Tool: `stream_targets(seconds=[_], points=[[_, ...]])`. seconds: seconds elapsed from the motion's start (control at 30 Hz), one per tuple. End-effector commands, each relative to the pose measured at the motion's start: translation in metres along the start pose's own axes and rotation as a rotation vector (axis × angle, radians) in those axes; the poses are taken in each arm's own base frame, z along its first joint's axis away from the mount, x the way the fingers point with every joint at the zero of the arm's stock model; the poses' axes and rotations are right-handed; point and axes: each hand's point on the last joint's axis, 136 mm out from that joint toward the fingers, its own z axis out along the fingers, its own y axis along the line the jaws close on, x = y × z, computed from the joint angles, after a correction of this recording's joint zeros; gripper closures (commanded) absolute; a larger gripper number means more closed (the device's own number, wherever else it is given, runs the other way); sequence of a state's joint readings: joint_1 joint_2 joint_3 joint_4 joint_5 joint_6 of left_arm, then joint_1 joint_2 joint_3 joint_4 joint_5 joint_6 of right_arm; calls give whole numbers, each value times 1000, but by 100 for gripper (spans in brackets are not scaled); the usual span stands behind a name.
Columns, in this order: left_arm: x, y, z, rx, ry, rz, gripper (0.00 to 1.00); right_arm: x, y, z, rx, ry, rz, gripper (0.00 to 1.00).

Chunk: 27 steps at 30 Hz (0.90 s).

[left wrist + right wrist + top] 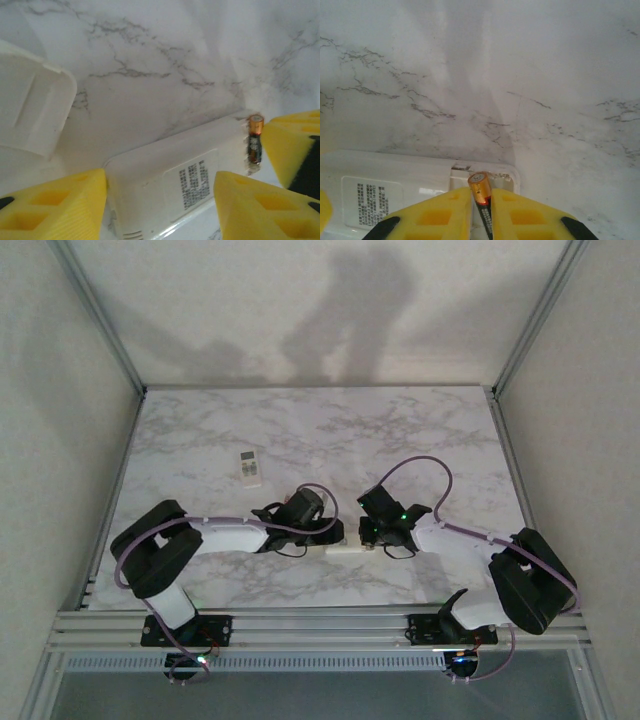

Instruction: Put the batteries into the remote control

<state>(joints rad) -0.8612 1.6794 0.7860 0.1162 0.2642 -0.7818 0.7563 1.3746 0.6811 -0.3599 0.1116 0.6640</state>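
Remote control point(343, 549) lies back-up on the desk point(400, 430), close to the near edge and about midway between the two arm bases. Printed label point(192, 187) faces up. Battery recess point(485, 175) is at the end toward the right arm and looks open.

Right gripper point(481, 202) is clenched on one battery point(480, 187), pinched between its yellow fingers point(440, 212) with the copper-coloured end poking past the tips. From the left wrist the battery stands steeply at the recess end. Touching the plastic or just above it, I cannot tell.

Left gripper point(160, 187) is open over the remote's body. I cannot tell whether the pads actually bear on it.

White moulded piece point(30, 105) lies near the remote, not touching it. I take it for the cover. A small white oblong point(249, 467) sits well apart, toward the far left corner, another remote control by the look of it.

Step in hand, as I read it: seating this battery.

How I would do it well:
- Get the left jaws firm on the remote first, or it will skate on the smooth desk.
- Confirm polarity. The recess markings are unreadable from here.
- Lower the battery from steep to nearly flat, along the slot.
- Lead with the end that meets the spring, push against it, then rock the other end down.
- Let go only once it lies level. The fingers look bulky beside the recess and may foul its walls.
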Motion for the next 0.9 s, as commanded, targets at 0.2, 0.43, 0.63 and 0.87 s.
stream_targets(seconds=[0.2, 0.43, 0.63, 0.87], points=[[13, 19, 15, -83, 57, 9, 47, 8, -6, 5, 38, 25, -33, 82], [18, 22, 19, -112, 90, 28, 55, 11, -16, 6, 92, 35, -39, 82], [25, 34, 23, -161, 119, 35, 62, 15, -20, 7, 117, 46, -38, 83], [29, 37, 26, -162, 132, 23, 64, 21, -25, 6, 138, 67, -36, 83]])
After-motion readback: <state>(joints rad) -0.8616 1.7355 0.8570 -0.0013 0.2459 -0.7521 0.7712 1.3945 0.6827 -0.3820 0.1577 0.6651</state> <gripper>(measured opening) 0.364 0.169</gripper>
